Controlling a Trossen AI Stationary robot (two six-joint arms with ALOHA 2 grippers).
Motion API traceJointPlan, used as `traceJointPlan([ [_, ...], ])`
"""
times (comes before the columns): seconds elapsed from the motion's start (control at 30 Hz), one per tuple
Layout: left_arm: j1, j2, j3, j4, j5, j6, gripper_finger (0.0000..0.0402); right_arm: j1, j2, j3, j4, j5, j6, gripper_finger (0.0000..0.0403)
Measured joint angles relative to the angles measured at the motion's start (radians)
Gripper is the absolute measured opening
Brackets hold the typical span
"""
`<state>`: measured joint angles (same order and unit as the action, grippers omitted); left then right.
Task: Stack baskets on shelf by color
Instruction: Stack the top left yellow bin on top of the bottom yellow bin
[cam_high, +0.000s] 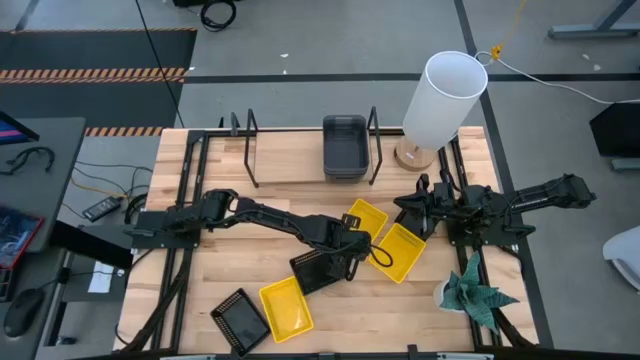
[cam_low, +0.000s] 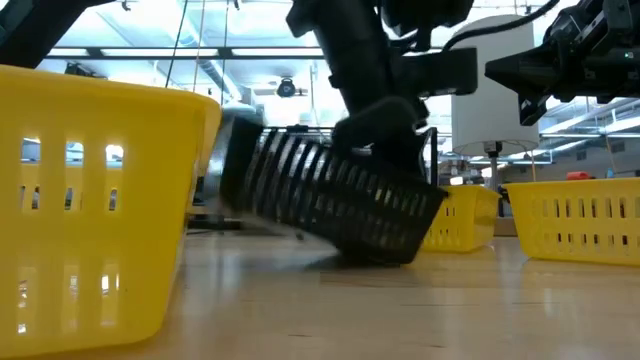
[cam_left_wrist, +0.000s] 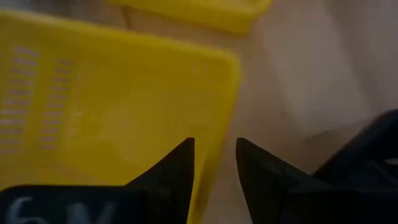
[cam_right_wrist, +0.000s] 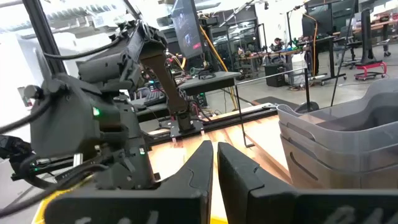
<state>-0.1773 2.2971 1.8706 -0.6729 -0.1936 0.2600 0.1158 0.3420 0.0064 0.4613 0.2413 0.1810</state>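
My left gripper (cam_high: 362, 245) reaches to the table's middle, pointing down, fingers a little apart (cam_left_wrist: 214, 168). They stand on either side of a black mesh basket's rim (cam_left_wrist: 227, 106). The black mesh basket (cam_high: 320, 268) is tipped up beside that gripper (cam_low: 385, 135). Three yellow baskets (cam_high: 365, 218) (cam_high: 285, 305) and a second black basket (cam_high: 240, 320) lie on the table. Grey baskets (cam_high: 344, 145) sit stacked on the shelf (cam_high: 290, 150). My right gripper (cam_high: 412, 212) hovers at the right, shut and empty (cam_right_wrist: 214, 155). My left gripper comes from above, and its fingers stand on either side of the black mesh basket's upper rim (cam_low: 400, 185). That basket is tilted, one lower corner (cam_low: 385, 258) on the table and the other end raised. Whether the fingers touch the black rim, I cannot tell.
A tall white cylinder (cam_high: 440, 95) on a wooden base stands at the far right, beside the shelf. A green paper plant (cam_high: 478, 292) sits near the right edge. In the low view a yellow basket (cam_low: 90, 200) stands close at the near left.
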Motion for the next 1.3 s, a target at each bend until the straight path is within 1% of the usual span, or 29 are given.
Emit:
traceJointPlan([
  [0.07,0.001,0.0,-0.008,-0.006,-0.041,0.014,0.0118,0.0,0.0,0.0,0.0,0.0,0.0,0.0028],
  [0.13,0.002,0.0,-0.012,-0.014,-0.059,0.025,0.0104,0.0,0.0,0.0,0.0,0.0,0.0,0.0028],
  [0.2,-0.001,0.0,-0.012,-0.007,-0.06,0.032,0.0076,0.0,0.0,0.0,0.0,0.0,0.0,0.0028],
  [0.3,-0.007,0.0,0.0,-0.009,-0.061,0.024,0.0021,0.0,0.0,0.0,0.0,0.0,0.0,0.0028],
  [0.33,-0.008,0.0,0.008,-0.01,-0.06,0.009,0.0013,0.0,0.0,0.0,0.0,0.0,0.0,0.0028],
  [0.4,-0.011,0.0,0.03,-0.01,-0.054,-0.012,0.0012,0.0,0.0,0.0,0.0,0.0,0.0,0.0028],
  [0.47,-0.018,0.0,0.066,-0.057,-0.052,-0.024,0.0012,0.0,0.0,0.0,0.0,0.0,0.0,0.0028],
  [0.57,-0.033,0.0,0.157,-0.134,-0.053,-0.071,0.0009,0.0,0.0,0.0,0.0,0.0,0.0,0.0028],
  [0.63,-0.048,0.0,0.23,-0.229,-0.053,-0.119,0.0008,0.0,0.0,0.0,0.0,0.0,0.0,0.0028],
  [0.73,-0.078,0.0,0.338,-0.36,-0.045,-0.231,0.0009,0.0,0.0,0.0,0.0,0.0,0.0,0.0028],
  [0.83,-0.113,0.0,0.434,-0.496,-0.01,-0.4,0.001,0.0,0.0,0.0,0.0,0.0,0.0,0.0028],
  [0.9,-0.143,-0.001,0.474,-0.524,0.021,-0.525,0.001,0.0,0.0,0.0,0.0,0.0,0.0,0.0028],
  [0.97,-0.183,-0.001,0.488,-0.544,0.046,-0.618,0.001,0.0,0.0,0.0,0.0,0.0,0.0,0.0028],
  [1.07,-0.256,-0.017,0.476,-0.549,0.078,-0.737,0.0011,0.0,0.0,0.0,0.0,0.0,0.0,0.0028],
  [1.3,-0.394,-0.047,0.484,-0.575,0.084,-1.022,0.0012,0.0,0.0,0.0,0.001,0.0,0.0,0.0028],
])
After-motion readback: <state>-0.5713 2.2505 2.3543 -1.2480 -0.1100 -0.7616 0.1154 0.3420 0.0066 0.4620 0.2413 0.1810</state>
